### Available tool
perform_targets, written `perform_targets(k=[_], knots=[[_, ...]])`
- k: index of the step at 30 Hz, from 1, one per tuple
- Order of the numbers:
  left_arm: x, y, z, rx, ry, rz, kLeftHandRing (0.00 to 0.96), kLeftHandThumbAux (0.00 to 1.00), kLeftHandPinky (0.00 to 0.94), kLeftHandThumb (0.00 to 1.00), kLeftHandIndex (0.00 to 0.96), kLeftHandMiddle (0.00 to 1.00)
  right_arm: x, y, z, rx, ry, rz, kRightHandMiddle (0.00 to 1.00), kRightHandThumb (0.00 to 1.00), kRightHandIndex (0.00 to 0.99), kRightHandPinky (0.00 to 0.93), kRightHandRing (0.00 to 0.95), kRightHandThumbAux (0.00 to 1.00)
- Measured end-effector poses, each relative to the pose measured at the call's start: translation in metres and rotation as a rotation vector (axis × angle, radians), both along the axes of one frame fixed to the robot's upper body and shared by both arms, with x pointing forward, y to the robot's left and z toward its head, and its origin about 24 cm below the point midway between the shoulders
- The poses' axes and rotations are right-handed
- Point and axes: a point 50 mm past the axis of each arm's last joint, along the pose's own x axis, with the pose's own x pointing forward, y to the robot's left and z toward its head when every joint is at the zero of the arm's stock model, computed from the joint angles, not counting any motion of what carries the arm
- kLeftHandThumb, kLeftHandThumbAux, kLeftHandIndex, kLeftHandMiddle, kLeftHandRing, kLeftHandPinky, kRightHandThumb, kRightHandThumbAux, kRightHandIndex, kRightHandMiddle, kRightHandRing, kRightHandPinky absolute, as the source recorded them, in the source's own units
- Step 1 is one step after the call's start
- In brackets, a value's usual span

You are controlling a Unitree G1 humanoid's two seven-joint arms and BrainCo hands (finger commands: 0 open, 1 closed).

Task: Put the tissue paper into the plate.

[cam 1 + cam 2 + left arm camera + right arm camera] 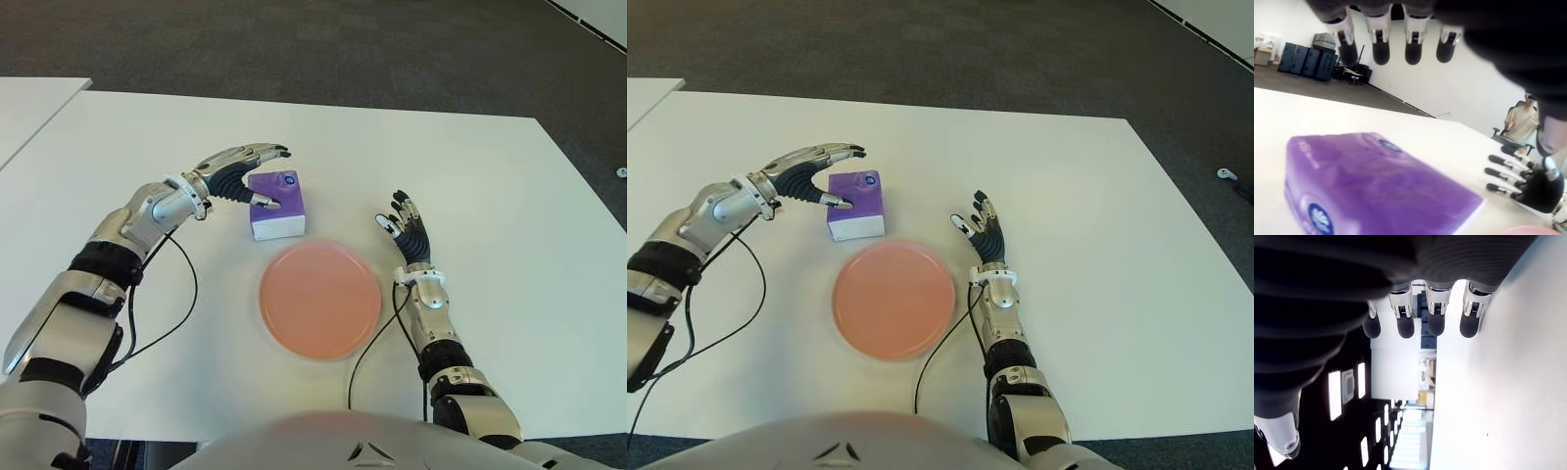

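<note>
No legible text, number or brand is found anywhere. A round dark-blue emblem and a line of pale lettering are seen on the purple plastic-wrapped tissue pack (pixel 1376 186), but neither can be read.

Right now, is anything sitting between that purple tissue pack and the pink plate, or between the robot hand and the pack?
Nothing visible blocks either path. The left robot hand is open right at the purple tissue pack, thumb at its top. The pink plate lies just in front of the pack, with only bare white table between. The right robot hand is open beside the plate.
</note>
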Motion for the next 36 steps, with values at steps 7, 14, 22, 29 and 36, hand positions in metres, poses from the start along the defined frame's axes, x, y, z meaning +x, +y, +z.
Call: perform_targets(k=[7, 14, 22, 29, 36], knots=[[-0.01, 0.0, 0.002, -0.023, 0.067, -0.008, 0.0, 0.415, 0.0, 0.081, 0.0, 0.0, 0.0, -0.001, 0.0, -0.004, 0.003, 0.009, 0.0, 0.006, 0.0, 0.0, 0.0, 0.581], [-0.017, 0.0, 0.004, -0.027, 0.092, -0.002, 0.0, 0.403, 0.0, 0.092, 0.0, 0.0, 0.001, 0.0, -0.001, -0.005, -0.003, 0.017, 0.0, 0.01, 0.0, 0.0, 0.0, 0.579], [-0.02, 0.001, -0.004, 0.022, 0.1, 0.017, 0.0, 0.388, 0.0, 0.086, 0.0, 0.0, 0.002, -0.001, -0.001, -0.003, 0.003, 0.019, 0.0, 0.015, 0.0, 0.0, 0.0, 0.577], [-0.018, 0.005, -0.016, 0.105, 0.015, 0.053, 0.0, 0.378, 0.0, 0.077, 0.0, 0.0, 0.002, -0.001, -0.001, -0.002, 0.003, 0.017, 0.0, 0.023, 0.0, 0.0, 0.0, 0.576], [-0.014, 0.004, -0.027, 0.192, -0.096, 0.066, 0.0, 0.374, 0.0, 0.048, 0.0, 0.0, 0.002, -0.001, -0.001, -0.002, 0.003, 0.016, 0.0, 0.024, 0.0, 0.0, 0.0, 0.579]])
